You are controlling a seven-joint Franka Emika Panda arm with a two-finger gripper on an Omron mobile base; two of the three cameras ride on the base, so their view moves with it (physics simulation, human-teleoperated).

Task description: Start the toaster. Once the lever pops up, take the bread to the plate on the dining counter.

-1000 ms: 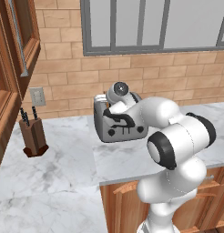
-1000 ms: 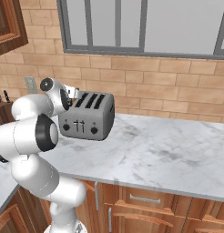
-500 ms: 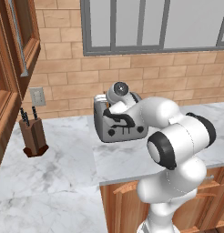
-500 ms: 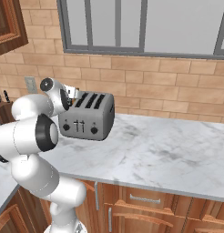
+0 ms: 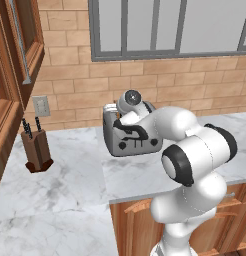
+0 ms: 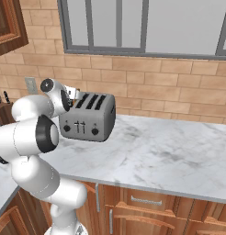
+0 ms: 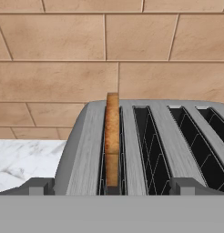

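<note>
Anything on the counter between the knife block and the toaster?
No. In the left base view, bare marble countertop separates the knife block from the toaster.

White arm folded forward, gripper point(image 7: 112, 189) jaws wide apart, empty

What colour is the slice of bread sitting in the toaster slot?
Tan-brown, darker along the crust: the bread shows best in the hand view, in the toaster's leftmost slot there.

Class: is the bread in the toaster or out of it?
In: the bread stands on edge in the toaster's leftmost slot in the hand view, top edge protruding.
</note>
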